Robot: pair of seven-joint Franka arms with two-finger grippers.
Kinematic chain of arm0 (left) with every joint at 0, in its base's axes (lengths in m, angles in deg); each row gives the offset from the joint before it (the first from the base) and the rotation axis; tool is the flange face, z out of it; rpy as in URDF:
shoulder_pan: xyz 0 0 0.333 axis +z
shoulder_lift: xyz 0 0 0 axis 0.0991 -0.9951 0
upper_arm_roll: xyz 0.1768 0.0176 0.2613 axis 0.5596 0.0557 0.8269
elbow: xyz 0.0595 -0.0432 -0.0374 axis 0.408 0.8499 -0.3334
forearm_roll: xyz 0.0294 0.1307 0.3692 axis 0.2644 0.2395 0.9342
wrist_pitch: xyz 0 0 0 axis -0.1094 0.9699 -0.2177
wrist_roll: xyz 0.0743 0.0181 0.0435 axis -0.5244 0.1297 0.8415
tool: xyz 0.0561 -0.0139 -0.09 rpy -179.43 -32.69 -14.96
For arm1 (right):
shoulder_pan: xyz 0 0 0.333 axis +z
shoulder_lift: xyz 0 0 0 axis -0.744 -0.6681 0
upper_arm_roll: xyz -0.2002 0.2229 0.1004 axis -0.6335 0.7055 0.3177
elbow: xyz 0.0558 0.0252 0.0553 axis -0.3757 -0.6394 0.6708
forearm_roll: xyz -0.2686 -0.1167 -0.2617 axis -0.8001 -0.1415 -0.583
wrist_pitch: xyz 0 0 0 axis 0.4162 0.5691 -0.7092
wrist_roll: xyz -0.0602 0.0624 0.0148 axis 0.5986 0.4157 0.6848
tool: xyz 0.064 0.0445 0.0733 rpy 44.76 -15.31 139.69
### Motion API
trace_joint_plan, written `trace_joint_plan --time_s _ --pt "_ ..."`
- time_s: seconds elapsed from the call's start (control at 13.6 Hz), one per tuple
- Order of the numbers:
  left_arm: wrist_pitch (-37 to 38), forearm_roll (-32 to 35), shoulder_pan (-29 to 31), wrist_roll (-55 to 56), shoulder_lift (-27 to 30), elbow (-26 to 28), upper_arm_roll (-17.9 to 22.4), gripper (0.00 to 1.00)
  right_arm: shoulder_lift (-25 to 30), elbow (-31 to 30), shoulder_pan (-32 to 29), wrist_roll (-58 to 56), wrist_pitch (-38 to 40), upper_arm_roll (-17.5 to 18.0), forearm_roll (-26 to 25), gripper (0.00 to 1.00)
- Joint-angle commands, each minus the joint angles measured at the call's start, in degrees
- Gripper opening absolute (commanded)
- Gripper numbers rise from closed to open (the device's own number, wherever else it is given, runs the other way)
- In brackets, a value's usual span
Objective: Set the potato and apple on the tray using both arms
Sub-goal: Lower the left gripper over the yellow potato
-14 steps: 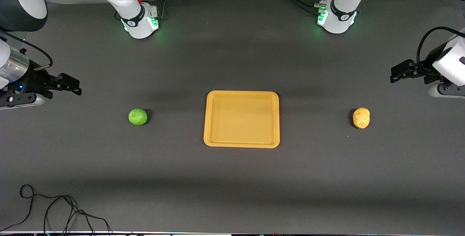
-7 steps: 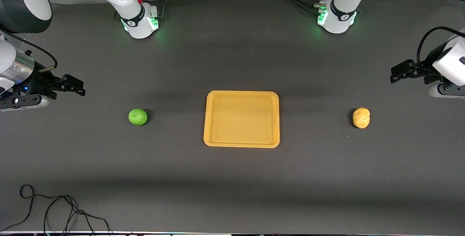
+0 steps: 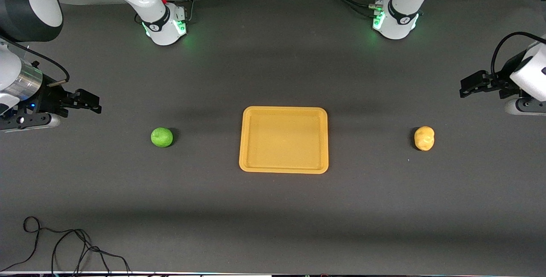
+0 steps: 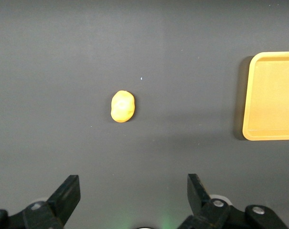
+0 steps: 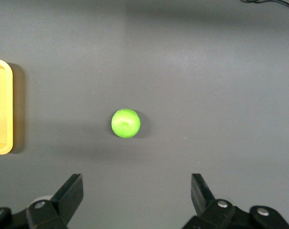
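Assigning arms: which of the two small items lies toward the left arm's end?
The potato, pale yellow-tan and lumpy; the round green apple lies toward the right arm's end.

Bare surface (image 3: pixel 273 217) around apple (image 3: pixel 162 137), tray (image 3: pixel 283 170) and potato (image 3: pixel 424 138); all well apart. Loose cable (image 3: pixel 64 243) at front corner.

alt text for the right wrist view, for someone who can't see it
A small round green apple sits alone on the dark grey table, seen from above. The right gripper hangs over the table with its two black fingers spread wide open, holding nothing. One end of the orange-yellow tray shows at the picture's edge.
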Motion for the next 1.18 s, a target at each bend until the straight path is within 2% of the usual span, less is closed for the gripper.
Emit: trace_joint_plan --time_s 0.0,0.15,0.29,0.51,0.73,0.81,1.1 --pt "-2.52 0.44 3.46 -6.64 1.26 4.06 0.30 1.00 -0.20 0.14 0.33 1.52 -0.16 -0.26 0.25 1.00" --pt "-7.68 0.70 4.01 -7.01 3.19 10.72 0.30 1.00 -0.20 0.05 0.24 1.43 -0.16 -0.43 0.25 1.00" --pt "-16.72 0.79 4.36 -7.10 6.09 21.17 0.48 1.00 -0.29 0.05 0.24 1.43 -0.16 -0.52 0.34 1.00" --pt "-28.24 0.79 7.42 -10.59 5.84 30.68 0.39 1.00 -0.82 0.05 0.24 1.43 -0.34 -0.52 0.34 1.00" --pt "-47.03 0.79 7.79 -11.58 4.09 42.98 0.39 1.00 -0.91 -0.30 0.33 1.43 -1.12 -0.52 0.34 1.00" --pt "-51.27 0.79 7.61 -11.67 1.99 44.58 0.30 1.00 -1.17 -0.30 0.33 1.43 -1.30 -0.52 0.34 1.00" --pt "-65.51 0.79 5.85 -11.67 -10.83 45.04 0.04 1.00 -1.52 -0.30 0.33 1.43 -1.30 -0.52 0.43 1.00"
